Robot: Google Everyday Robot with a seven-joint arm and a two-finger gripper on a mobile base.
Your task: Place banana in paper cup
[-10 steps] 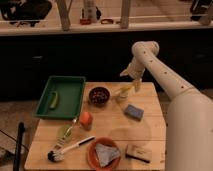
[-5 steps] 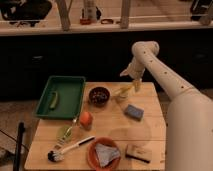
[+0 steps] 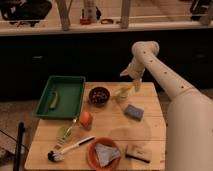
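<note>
The paper cup (image 3: 119, 95) is small and pale and stands on the wooden table (image 3: 110, 127) near its far edge, right of the dark bowl (image 3: 99, 95). The banana (image 3: 126, 89) is a slim yellow piece that rests on the cup's rim and slants up to the right. My gripper (image 3: 135, 81) hangs at the end of the white arm (image 3: 155, 67), just above and to the right of the cup, close to the banana's upper end. I cannot tell whether it touches the banana.
A green tray (image 3: 67, 86) with a green pod (image 3: 53, 100) sits at the far left. Also on the table are an orange fruit (image 3: 86, 118), a blue sponge (image 3: 133, 111), an orange plate (image 3: 92, 155) with a grey cloth, a white-handled brush (image 3: 70, 149) and a tan block (image 3: 137, 153).
</note>
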